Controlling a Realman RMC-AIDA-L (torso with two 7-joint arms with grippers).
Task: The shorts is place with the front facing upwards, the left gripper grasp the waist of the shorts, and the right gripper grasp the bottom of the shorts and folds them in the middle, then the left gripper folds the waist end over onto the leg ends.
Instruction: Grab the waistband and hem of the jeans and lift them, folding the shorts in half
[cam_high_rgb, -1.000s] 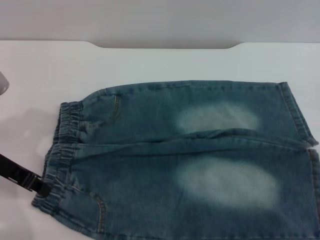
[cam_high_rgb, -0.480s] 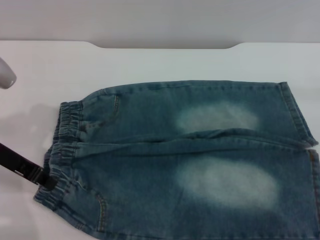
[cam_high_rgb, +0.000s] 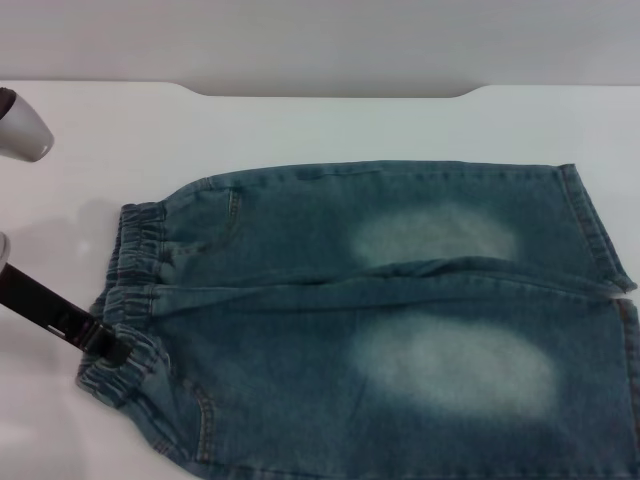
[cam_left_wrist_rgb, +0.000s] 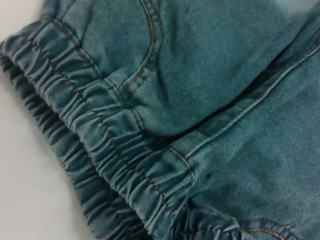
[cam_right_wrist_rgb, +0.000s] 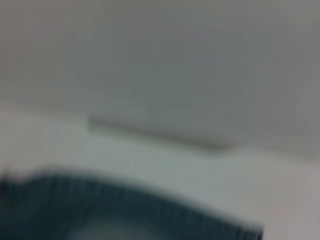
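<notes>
Your left gripper (cam_high_rgb: 108, 345) at the waist (cam_high_rgb: 128, 300) on the near left, fingers closed on the waistband, the shorts (cam_high_rgb: 400, 320) flat on the white table (cam_high_rgb: 300, 125), waist left, leg ends (cam_high_rgb: 600, 240) right, your right gripper unseen.

The blue denim shorts (cam_high_rgb: 380, 320) are matt woven cloth, faded pale on both thighs, with tan topstitching. Their gathered elastic waist (cam_left_wrist_rgb: 100, 145) looks ribbed and rough. The white bench (cam_high_rgb: 300, 125) is smooth, with a dull sheen. The left gripper (cam_high_rgb: 105, 342) is black, hard and matt, its wrist glossy white.
</notes>
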